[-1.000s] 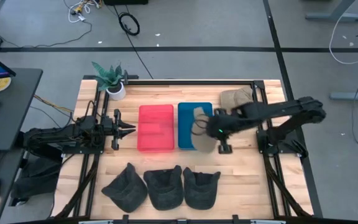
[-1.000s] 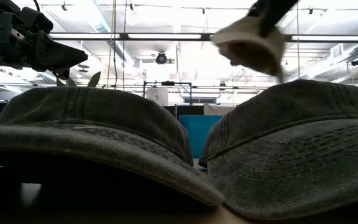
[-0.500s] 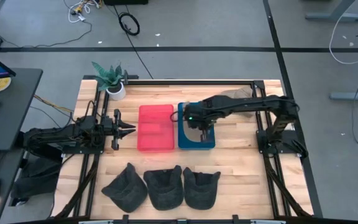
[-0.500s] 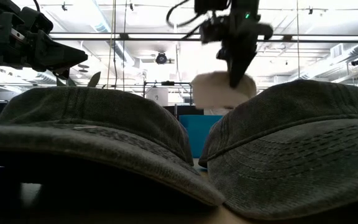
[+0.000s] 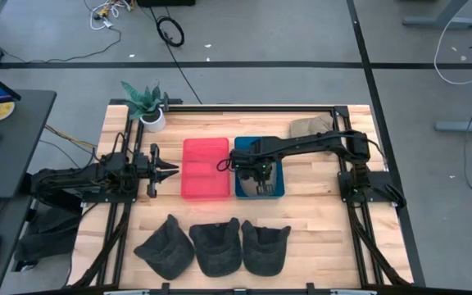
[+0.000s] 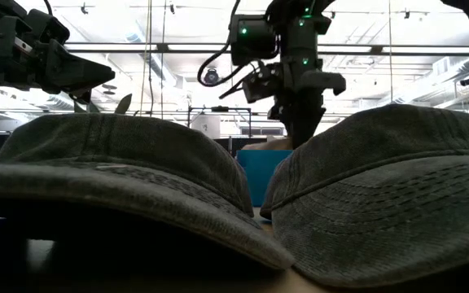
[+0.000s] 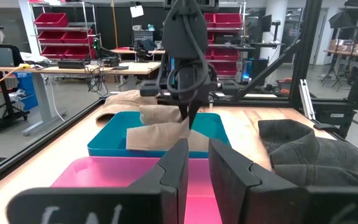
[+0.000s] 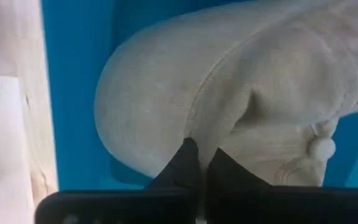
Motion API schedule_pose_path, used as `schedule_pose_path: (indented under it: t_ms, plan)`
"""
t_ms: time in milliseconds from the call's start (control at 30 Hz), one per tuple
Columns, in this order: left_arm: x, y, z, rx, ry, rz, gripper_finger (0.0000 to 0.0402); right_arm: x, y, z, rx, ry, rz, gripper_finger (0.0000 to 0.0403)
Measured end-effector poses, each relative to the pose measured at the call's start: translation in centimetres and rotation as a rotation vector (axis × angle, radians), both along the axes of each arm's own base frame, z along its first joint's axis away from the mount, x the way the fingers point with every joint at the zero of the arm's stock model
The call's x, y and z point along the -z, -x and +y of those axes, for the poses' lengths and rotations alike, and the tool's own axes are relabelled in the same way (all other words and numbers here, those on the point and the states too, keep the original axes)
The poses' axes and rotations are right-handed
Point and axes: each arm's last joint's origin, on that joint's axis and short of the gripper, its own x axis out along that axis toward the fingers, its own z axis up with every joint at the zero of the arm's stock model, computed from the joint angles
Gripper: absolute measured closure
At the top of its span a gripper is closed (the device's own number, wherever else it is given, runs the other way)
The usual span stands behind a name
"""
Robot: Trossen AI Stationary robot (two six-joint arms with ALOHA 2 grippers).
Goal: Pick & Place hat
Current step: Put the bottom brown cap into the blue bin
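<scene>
My right gripper reaches over the blue bin and is shut on a beige hat. In the left wrist view the hat is down between the bin's walls. The right wrist view shows the hat spread over the blue floor. My left gripper waits beside the pink bin, left of it, its fingers a narrow gap apart and touching nothing. A second beige hat lies on the table at the far right. My right gripper pinches a raised fold of the beige hat's cloth between its two fingers. It comes from above, pointing down. The hat hangs below the fingers inside the blue bin; I cannot tell whether it rests on the bin's floor.
Three dark hats lie in a row along the near edge and fill the low view. A potted plant stands at the far left corner. Bare wood lies between the bins and the dark hats.
My right gripper has carried the beige hat from right of the blue bin toward the table's left, over the bin, and then down. The hat, lifted high a second ago, now sits low within the bin walls.
</scene>
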Motion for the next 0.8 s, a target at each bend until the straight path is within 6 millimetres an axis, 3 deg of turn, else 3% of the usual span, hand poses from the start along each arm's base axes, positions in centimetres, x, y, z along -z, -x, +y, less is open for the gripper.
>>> schedule_pose_path:
  t_ms: [433, 600, 800]
  plan:
    - [0.0, 0.0, 0.0, 0.0, 0.0, 0.0, 0.0335, 0.1, -0.1, 0.1, 0.038, -0.031, -0.007, 0.0358]
    - [0.0, 0.0, 0.0, 0.0, 0.0, 0.0, 0.0335, -0.2, 0.1, 0.1, 0.042, -0.031, 0.001, 0.0306]
    - [0.0, 0.0, 0.0, 0.0, 0.0, 0.0, 0.0335, -2.4, 1.1, 0.1, 0.051, -0.031, -0.037, 0.0234]
